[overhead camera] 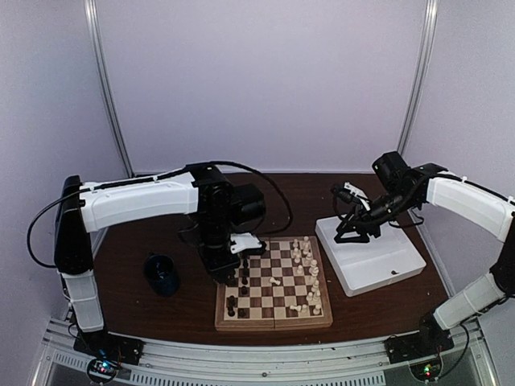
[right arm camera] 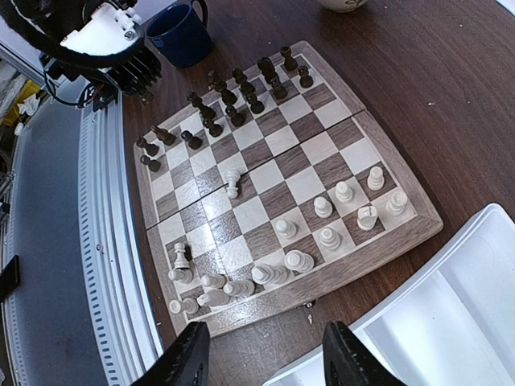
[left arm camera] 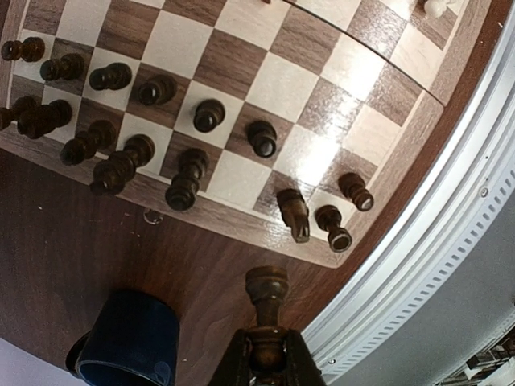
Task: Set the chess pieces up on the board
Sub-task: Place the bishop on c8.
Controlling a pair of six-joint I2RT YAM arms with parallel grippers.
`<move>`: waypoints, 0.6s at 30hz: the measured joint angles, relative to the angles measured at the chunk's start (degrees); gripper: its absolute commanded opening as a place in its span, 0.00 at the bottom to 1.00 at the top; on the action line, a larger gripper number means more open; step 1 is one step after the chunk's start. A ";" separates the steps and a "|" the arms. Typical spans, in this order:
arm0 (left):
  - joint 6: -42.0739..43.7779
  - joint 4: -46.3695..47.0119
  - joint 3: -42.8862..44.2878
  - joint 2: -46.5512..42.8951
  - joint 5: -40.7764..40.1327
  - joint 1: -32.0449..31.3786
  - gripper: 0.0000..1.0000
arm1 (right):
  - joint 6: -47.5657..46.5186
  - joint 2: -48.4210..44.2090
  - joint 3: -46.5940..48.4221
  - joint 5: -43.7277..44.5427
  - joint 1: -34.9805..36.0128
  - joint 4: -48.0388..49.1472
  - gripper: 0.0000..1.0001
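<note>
Dark piece (left arm camera: 267,318) clamped in the left fingers (left arm camera: 232,368), lower centre!
And the right fingers (right arm camera: 187,358) gape open at the bottom edge, board (right arm camera: 302,183) beyond.

I count one chessboard (right arm camera: 298,183), one white two-compartment tray (right arm camera: 451,305) and one blue mug (right arm camera: 181,32) on the worktop (right arm camera: 402,48). About fifteen dark chessmen (right arm camera: 233,115) are on the board, with one more dark chessman (left arm camera: 266,310) gripped in my left end effector (left arm camera: 267,354). The pale chessmen (right arm camera: 344,191) number about sixteen, though the crowded ones are hard to separate.
</note>
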 measured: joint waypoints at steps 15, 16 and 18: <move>-0.02 0.24 3.10 6.88 -2.89 -0.87 0.05 | -0.57 -1.07 -0.28 0.20 0.00 0.37 0.53; -0.02 0.22 3.15 7.19 -3.06 -0.92 0.05 | -0.57 -1.07 -0.31 0.20 0.00 0.37 0.53; 0.00 0.20 3.43 7.82 -3.28 -1.03 0.05 | -0.59 -1.09 -0.37 0.20 0.00 0.37 0.53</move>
